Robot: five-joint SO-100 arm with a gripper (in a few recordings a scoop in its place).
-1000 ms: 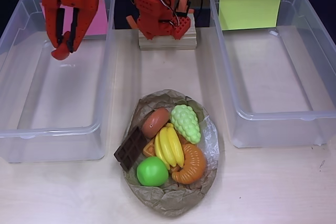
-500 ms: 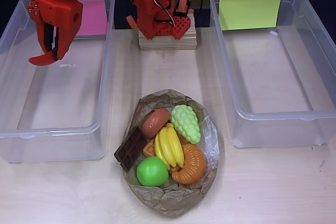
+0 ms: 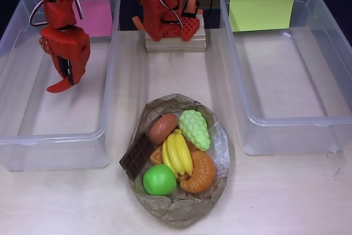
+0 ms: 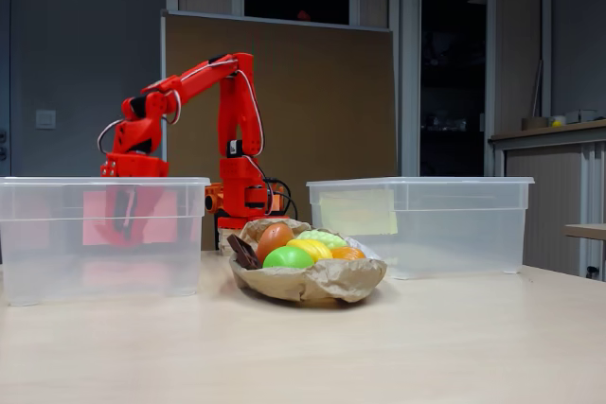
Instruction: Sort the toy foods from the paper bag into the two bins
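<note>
Overhead view: gripper (image 3: 63, 78) nearly closed on a red chili (image 3: 59, 86) inside the pink-label bin (image 3: 22, 136) (both bins look empty); seven foods wait in the bag (image 3: 181, 210).

A crumpled brown paper bag (image 3: 179, 205) holding small plastic toy foods (image 3: 176, 149) is seen on the table between two large clear plastic bins, pink-labelled (image 3: 33, 130) on the left and yellow-green-labelled (image 3: 291, 119) on the right of the overhead view.

A pale wooden table (image 3: 286, 196) carries two clear bins (image 3: 55, 97) (image 3: 289, 70), left and right, a paper bag (image 3: 179, 207) between and nearer the front, and a wooden block (image 3: 175, 42) behind.
</note>
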